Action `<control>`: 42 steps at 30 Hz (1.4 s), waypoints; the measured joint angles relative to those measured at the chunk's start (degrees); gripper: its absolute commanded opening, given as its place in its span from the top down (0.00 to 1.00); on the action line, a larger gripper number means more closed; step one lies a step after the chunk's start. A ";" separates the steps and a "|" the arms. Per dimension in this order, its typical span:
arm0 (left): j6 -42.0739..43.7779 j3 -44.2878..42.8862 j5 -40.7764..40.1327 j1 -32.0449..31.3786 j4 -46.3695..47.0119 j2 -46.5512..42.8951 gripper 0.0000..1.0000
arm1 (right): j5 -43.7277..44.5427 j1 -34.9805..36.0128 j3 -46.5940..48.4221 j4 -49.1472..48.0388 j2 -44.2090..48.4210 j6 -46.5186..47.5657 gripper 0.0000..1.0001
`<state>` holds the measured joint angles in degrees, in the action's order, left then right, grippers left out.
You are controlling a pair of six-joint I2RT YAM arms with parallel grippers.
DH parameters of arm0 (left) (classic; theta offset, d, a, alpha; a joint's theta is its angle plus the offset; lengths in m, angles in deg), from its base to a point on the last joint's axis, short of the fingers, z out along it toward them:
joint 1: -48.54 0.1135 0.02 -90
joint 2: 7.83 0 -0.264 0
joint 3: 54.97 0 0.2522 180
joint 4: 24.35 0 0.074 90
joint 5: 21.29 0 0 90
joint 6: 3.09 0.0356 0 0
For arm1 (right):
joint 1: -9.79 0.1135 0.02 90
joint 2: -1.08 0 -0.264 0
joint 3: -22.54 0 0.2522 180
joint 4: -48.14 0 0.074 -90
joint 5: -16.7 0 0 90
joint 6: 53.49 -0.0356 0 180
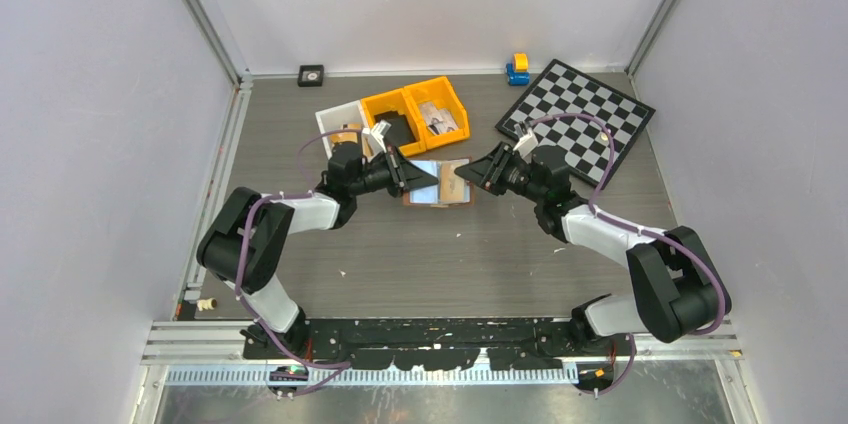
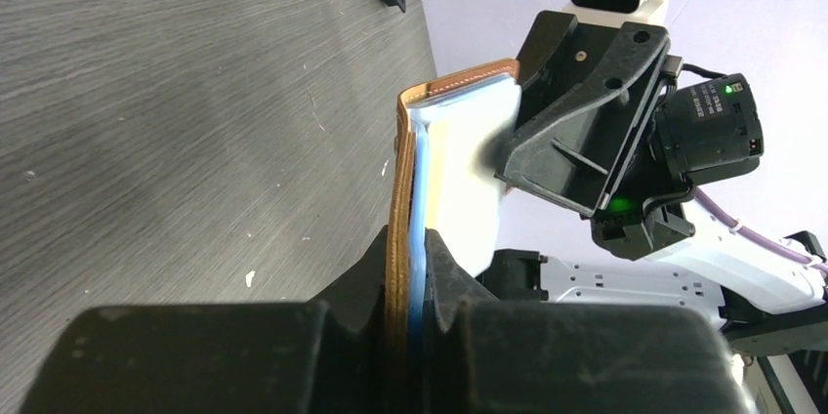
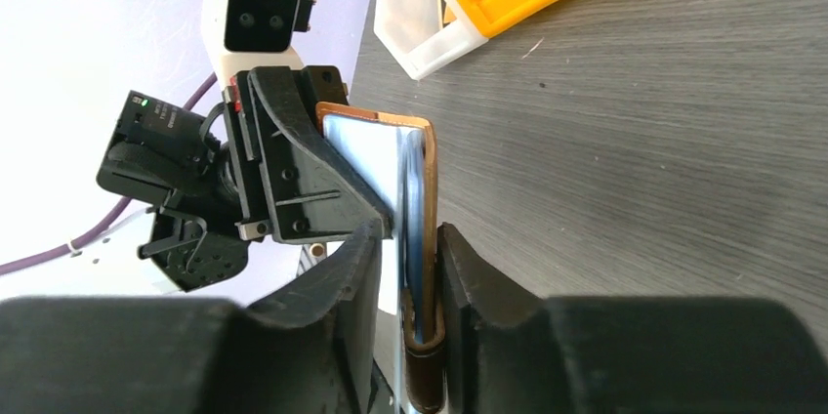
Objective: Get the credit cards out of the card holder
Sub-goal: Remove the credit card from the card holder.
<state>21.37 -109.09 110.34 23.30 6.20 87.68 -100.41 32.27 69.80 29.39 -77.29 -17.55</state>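
Note:
The reddish-brown card holder (image 1: 440, 194) is spread open, pale blue inside up, at the table's middle between both grippers. My left gripper (image 1: 430, 177) is shut on its left flap; the left wrist view shows the leather edge (image 2: 400, 189) and blue lining pinched between the jaws (image 2: 410, 248). A whitish credit card (image 2: 469, 194) lies against the lining inside. My right gripper (image 1: 462, 173) straddles the opposite flap (image 3: 430, 189). Its jaws (image 3: 410, 243) stand slightly open: one finger is against the leather, the other a little off the blue side.
Behind the holder stand two yellow bins (image 1: 415, 109) and a white bin (image 1: 335, 124) with items inside. A checkerboard (image 1: 578, 119) lies back right, a blue and yellow toy (image 1: 517, 69) near it, and a small black square (image 1: 311, 74) at the back wall.

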 measured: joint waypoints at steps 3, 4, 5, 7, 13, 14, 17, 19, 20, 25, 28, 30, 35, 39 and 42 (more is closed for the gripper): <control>-0.17 0.00 0.00 0.11 0.11 0.00 1.00 | -0.24 0.07 0.00 -0.66 0.00 -0.39 0.49; -0.42 0.09 0.00 0.35 0.37 0.00 1.00 | -0.24 0.07 0.00 -0.76 0.00 -0.33 0.47; -0.72 0.28 0.04 0.61 0.87 -0.02 1.00 | -0.24 0.07 0.00 -0.79 0.00 -0.35 0.49; -1.64 0.98 0.02 1.49 2.19 -0.04 1.00 | -0.17 0.07 0.00 -0.83 0.02 -0.24 0.61; -2.82 1.92 -0.04 3.48 3.10 -0.15 1.00 | -0.17 0.07 0.00 -0.81 0.02 -0.04 0.73; -2.89 1.99 -0.02 3.52 3.15 -0.22 1.00 | -0.20 0.07 0.00 -0.81 0.02 -0.07 0.73; -3.02 2.32 -0.02 3.82 3.28 -0.76 1.00 | -0.22 0.07 0.00 -0.79 0.02 -0.04 0.75; -3.02 2.34 -0.02 3.93 3.48 -0.94 1.00 | -0.22 0.07 0.00 -0.81 0.02 -0.04 0.75; -3.04 2.34 -0.02 3.96 3.48 -0.96 1.00 | -0.24 0.07 0.00 -0.83 0.02 -0.04 0.78; -3.02 2.36 0.00 4.00 3.43 -0.96 1.00 | -0.76 0.79 0.02 -2.01 0.02 -0.02 0.76; -3.02 2.36 0.00 4.17 3.41 -0.96 1.00 | -1.57 1.97 0.11 -3.69 0.00 -0.02 0.76; -3.02 2.36 0.00 4.33 3.37 -0.96 1.00 | -2.16 2.99 0.44 -4.52 0.00 0.13 0.76; -3.02 2.36 0.00 4.33 3.37 -0.96 1.00 | -2.54 4.68 1.51 -4.68 0.00 1.73 0.82; -2.89 2.36 -0.24 4.35 2.93 -0.96 1.00 | -1.70 4.70 2.19 -2.21 0.04 3.41 0.81; -2.73 2.36 -0.94 4.37 2.12 -0.94 1.00 | 0.74 4.83 3.98 3.48 0.44 5.55 0.81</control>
<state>18.64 -106.73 109.40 27.68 8.32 86.74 -99.67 37.10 73.78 32.86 -76.85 -12.00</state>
